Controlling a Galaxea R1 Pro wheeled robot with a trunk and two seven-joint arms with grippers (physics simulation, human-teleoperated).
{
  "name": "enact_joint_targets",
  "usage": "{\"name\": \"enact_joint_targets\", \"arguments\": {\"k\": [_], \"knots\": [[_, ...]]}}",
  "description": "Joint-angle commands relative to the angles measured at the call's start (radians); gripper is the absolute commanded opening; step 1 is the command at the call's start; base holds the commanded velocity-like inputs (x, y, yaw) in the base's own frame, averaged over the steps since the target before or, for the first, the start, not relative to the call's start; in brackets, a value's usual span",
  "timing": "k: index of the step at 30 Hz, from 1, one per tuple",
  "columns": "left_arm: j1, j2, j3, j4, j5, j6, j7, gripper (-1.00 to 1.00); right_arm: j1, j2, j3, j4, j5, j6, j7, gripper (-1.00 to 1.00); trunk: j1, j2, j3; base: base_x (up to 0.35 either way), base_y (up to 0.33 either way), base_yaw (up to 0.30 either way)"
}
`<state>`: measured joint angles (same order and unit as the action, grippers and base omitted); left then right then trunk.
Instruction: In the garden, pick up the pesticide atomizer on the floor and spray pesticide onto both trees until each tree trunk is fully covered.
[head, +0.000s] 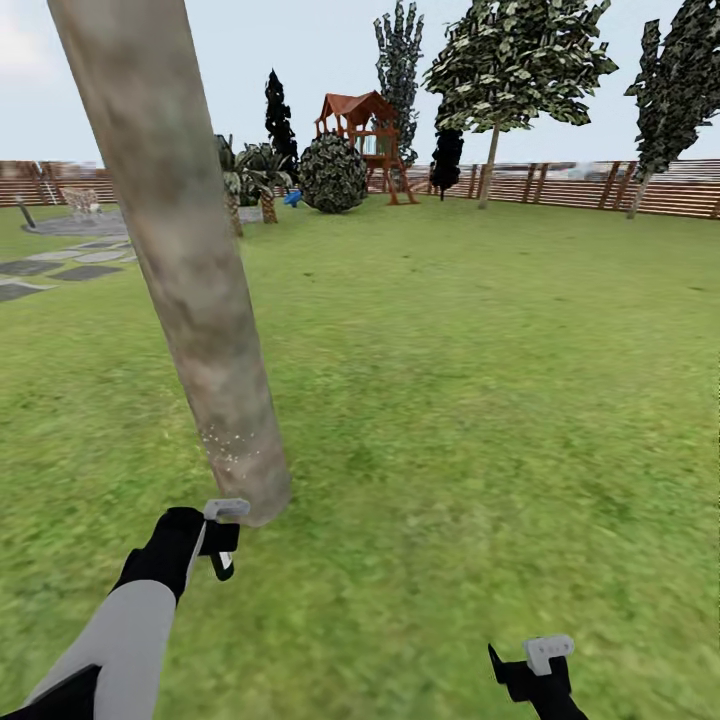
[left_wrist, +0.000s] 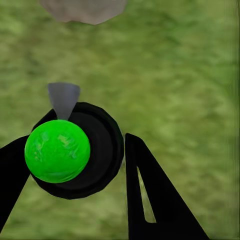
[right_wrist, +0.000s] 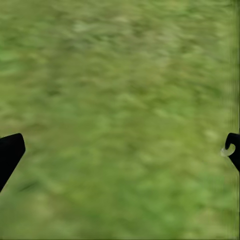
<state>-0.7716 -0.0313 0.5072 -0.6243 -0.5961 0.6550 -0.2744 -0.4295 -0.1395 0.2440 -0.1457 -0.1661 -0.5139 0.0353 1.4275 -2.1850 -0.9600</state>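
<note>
L fingers (left_wrist: 75, 165) clamp atomizer (left_wrist: 57, 150) – nozzle aimed at trunk (head: 190, 270) base; R fingers (right_wrist: 10, 152) wide, w/ nothing between.

Tree trunk (head: 185, 270) left, fence (head: 560, 185) behind.

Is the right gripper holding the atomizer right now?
No. The right gripper is open over bare grass; the atomizer, green-topped, sits between the left gripper's fingers.

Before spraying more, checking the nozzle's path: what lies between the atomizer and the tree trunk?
Only bare grass separates the atomizer from the tree trunk, seen from the left wrist.
</note>
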Motion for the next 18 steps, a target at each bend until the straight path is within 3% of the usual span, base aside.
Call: {"name": "enact_joint_targets", "arguments": {"k": [1, 5, 18], "knots": [[0.000, 0.001, 0.001, 0.000, 0.001, 0.000, 0.000, -1.00, 0.000, 0.000, 0.000, 0.000, 0.000, 0.000, 0.000, 1.00, 0.000, 0.000, 0.000, 0.089, -0.270, 0.000], [0.000, 0.005, 0.001, 0.000, 0.001, 0.000, 0.006, -1.00, 0.000, 0.001, 0.000, 0.000, 0.000, 0.000, 0.000, 1.00, 0.000, 0.000, 0.000, 0.058, -0.270, 0.097], [0.006, 0.025, -0.001, 0.005, -0.005, 0.003, 0.013, -1.00, 0.000, 0.000, 0.000, -0.001, -0.001, 0.000, 0.000, 1.00, 0.000, 0.000, 0.000, 0.043, -0.273, 0.274]]}}
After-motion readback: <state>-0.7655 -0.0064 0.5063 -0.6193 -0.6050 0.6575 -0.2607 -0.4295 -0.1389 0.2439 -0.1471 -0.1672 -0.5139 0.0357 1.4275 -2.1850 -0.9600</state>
